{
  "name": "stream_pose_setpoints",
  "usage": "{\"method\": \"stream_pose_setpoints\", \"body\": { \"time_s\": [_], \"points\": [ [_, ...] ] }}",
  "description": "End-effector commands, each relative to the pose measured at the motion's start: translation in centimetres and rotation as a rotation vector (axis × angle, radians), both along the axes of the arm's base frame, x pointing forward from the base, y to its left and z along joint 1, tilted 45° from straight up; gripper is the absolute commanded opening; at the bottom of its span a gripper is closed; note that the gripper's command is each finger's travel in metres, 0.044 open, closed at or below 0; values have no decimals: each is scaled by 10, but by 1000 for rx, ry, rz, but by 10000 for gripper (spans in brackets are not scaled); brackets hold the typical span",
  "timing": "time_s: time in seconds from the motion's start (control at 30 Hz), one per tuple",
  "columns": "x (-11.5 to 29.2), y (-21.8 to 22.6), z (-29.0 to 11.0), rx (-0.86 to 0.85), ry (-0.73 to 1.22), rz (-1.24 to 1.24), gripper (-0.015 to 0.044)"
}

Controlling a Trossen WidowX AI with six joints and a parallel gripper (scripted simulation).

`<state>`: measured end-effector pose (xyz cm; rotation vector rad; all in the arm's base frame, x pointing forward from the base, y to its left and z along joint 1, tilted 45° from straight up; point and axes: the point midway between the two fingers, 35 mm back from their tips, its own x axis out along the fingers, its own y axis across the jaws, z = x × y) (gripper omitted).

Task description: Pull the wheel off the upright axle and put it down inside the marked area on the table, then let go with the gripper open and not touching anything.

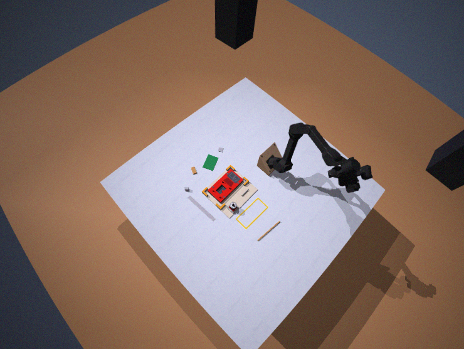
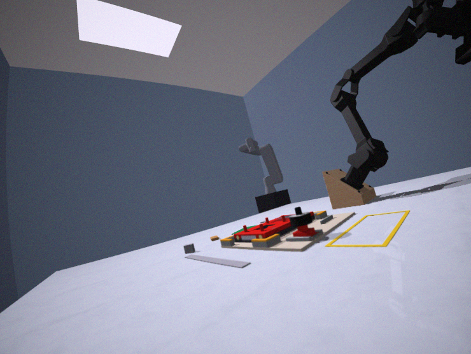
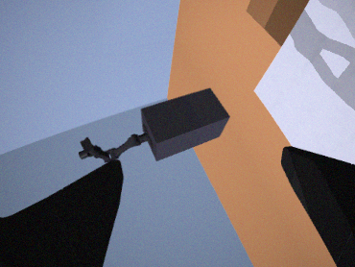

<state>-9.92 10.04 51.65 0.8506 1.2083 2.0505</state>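
Note:
The wheel [image 1: 233,205] [image 2: 300,218] sits around the upright axle [image 2: 298,210], whose dark tip sticks out above it. A red foot [image 2: 304,230] is under the wheel, at the near corner of the beige board [image 1: 239,199] [image 2: 289,247]. The marked area is a yellow outline [image 1: 247,208] [image 2: 356,246] on the table beside the board, with nothing in it. My gripper [image 1: 360,181] [image 3: 203,162] is open and empty, raised high near the table's right corner, far from the wheel. In the exterior view it is partly cut off at the upper right.
A red plate with pegs [image 1: 224,181] [image 2: 249,233] lies on the board between orange corner pieces. A thin orange bar [image 1: 268,231] lies beyond the marked area. A grey strip [image 1: 201,208] [image 2: 216,261], a green plate [image 1: 210,162] and small blocks lie on the board's other side.

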Motion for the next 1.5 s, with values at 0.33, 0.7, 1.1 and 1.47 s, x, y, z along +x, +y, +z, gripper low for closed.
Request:
{"method": "stream_pose_setpoints", "body": {
  "time_s": [0.33, 0.7, 1.1, 1.47],
  "points": [
    [60, 66, -15, -100, -9, -229, 300],
    [129, 108, -37, -192, -21, -452, 300],
    [223, 127, -70, -335, 3, -726, 300],
    [311, 121, -115, -468, -74, -926, 300]
  ]
}}
